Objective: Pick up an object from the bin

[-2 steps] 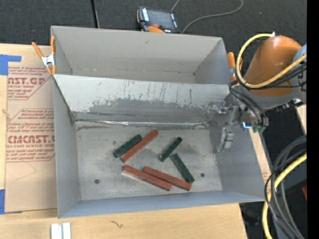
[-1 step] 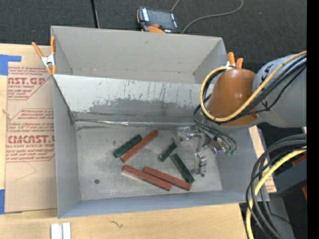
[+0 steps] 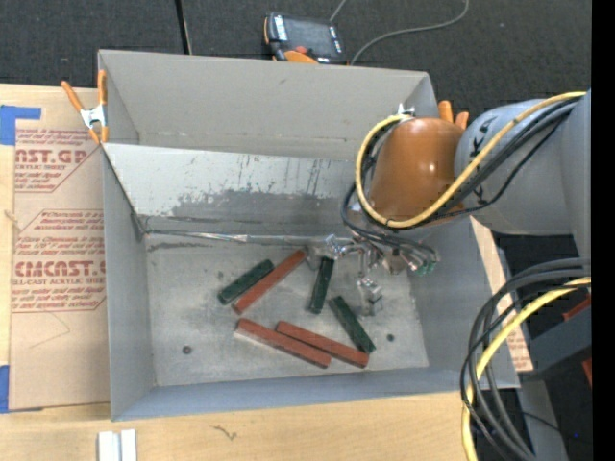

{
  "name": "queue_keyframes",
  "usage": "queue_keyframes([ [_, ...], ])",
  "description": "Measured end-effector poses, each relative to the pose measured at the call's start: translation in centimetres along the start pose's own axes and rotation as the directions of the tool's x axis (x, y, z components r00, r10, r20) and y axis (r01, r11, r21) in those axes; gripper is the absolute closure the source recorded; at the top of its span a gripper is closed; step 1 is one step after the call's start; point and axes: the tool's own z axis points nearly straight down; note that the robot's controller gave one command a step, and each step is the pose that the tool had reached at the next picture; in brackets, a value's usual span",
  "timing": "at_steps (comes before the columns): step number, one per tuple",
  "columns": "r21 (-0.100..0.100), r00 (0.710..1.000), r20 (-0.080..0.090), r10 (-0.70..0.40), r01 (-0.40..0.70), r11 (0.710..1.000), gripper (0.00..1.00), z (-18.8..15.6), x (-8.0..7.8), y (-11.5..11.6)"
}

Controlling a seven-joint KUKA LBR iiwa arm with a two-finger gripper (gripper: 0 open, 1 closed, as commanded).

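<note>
My gripper [image 3: 371,290] hangs low over the right part of the bin floor, below the arm's wrist. Just left of it a dark green bar [image 3: 320,283] lies nearly upright in the picture. A second dark green bar [image 3: 352,324] lies slanted right below and slightly left of the gripper. Nothing shows held in the gripper.
Further left a green bar [image 3: 245,281] and a red-brown bar [image 3: 273,279] lie side by side, slanted. Two more red-brown bars [image 3: 281,342] [image 3: 323,345] lie near the bin's front wall. The arm covers the bin's right rim.
</note>
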Motion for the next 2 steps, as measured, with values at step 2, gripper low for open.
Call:
queue_keyframes([
  [2, 0.002, 0.870, -0.002, -0.493, 0.493, 0.870, 1.00, -12.1, 5.7, -3.3],
])
